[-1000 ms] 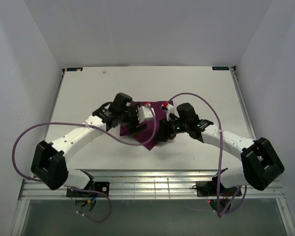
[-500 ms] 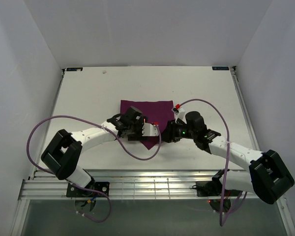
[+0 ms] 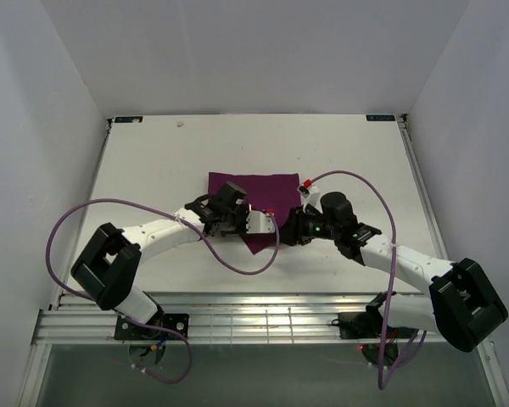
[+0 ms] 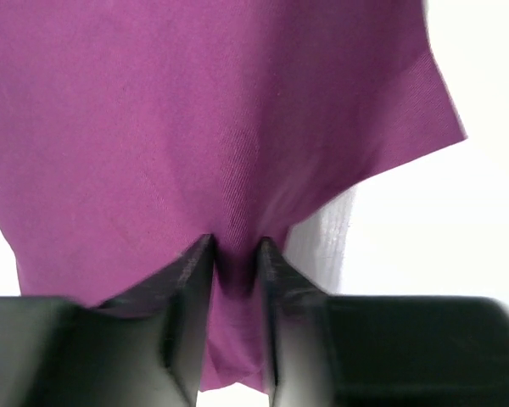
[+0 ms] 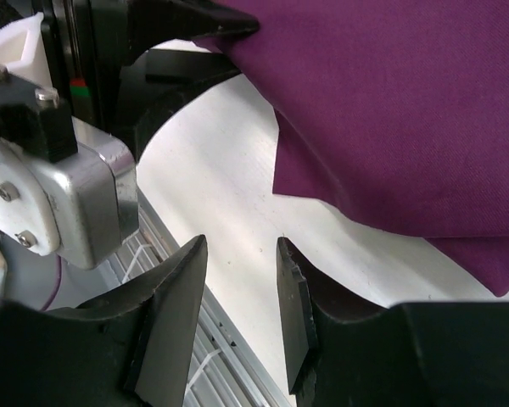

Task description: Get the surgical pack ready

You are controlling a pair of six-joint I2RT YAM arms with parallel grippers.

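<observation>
The left claw (image 4: 234, 248) is clamping tight on a bunched fold of the large deep-purple cloth (image 4: 195, 110), right at its near corner. The right claw (image 5: 240, 246) is hovering just beside that corner, jaws narrowly apart and gripping nothing, with the bare white table (image 5: 229, 178) showing between them. The cloth is lying mid-table, a bit toward the near edge, layers overlapping at the near corner. No tray, instruments or gauze are showing; whether they are inside, can't tell. Judging by this, wrapping is only partway: one flap is being handled, and the remaining flaps are waiting to be folded in.
</observation>
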